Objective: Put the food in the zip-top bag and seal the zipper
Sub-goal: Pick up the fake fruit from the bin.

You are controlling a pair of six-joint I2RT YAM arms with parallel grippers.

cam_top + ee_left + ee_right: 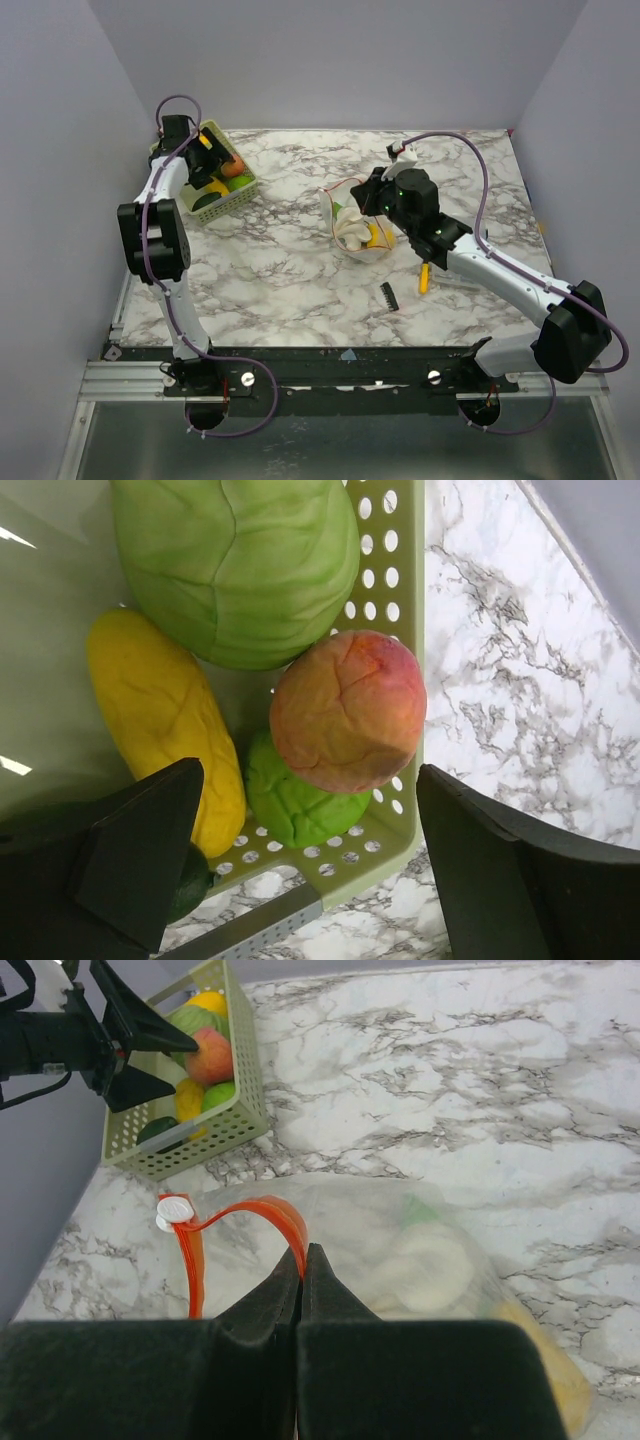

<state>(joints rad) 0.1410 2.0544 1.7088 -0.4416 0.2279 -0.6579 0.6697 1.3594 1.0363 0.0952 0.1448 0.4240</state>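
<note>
The clear zip-top bag (362, 238) lies mid-table with whitish, yellow and green food inside. It also shows in the right wrist view (430, 1260). My right gripper (303, 1252) is shut on the red-orange zipper (250, 1210) and lifts it into an arch. The white slider (174, 1210) sits at the strip's left end. My left gripper (308, 780) is open above the light green basket (400, 730), its jaws spread either side of an orange-red fruit (348, 710). A green cabbage (235, 565), a yellow piece (160, 710) and a small green piece (295, 805) also lie in the basket.
The basket (222, 195) stands at the table's far left by the wall. A yellow-handled screwdriver (424, 277) and a small black ridged piece (389, 295) lie on the marble in front of the bag. Walls enclose the left, back and right.
</note>
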